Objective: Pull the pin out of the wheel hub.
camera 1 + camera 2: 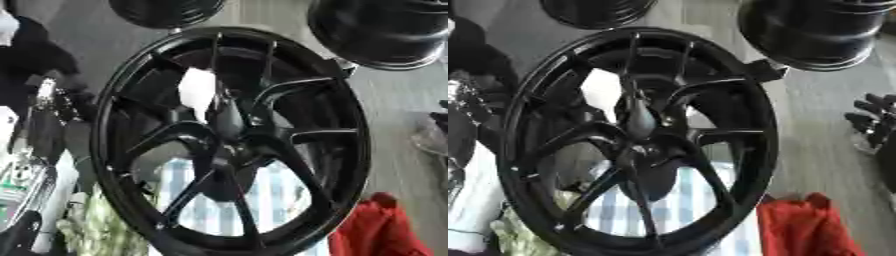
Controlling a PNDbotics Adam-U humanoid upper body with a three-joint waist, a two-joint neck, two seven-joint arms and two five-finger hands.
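Observation:
A large black wheel hub (229,145) with several spokes fills the middle of both views, tilted on its rim. At its centre a dark, elongated grey piece (637,120) sticks out; I cannot tell whether it is the pin. A white patch (198,92) shows between the upper spokes. My right hand (871,120) is at the right edge, black fingers spread and apart from the rim, holding nothing. Silver and black parts of my left arm (45,97) sit by the wheel's left rim. The left hand itself is hard to make out.
Two more black wheels lie at the top, one in the middle (166,11) and one at the right (385,32). A red cloth (381,230) lies at the lower right, a blue-and-white checked cloth (219,200) under the hub, and a green-patterned cloth (96,225) at the lower left.

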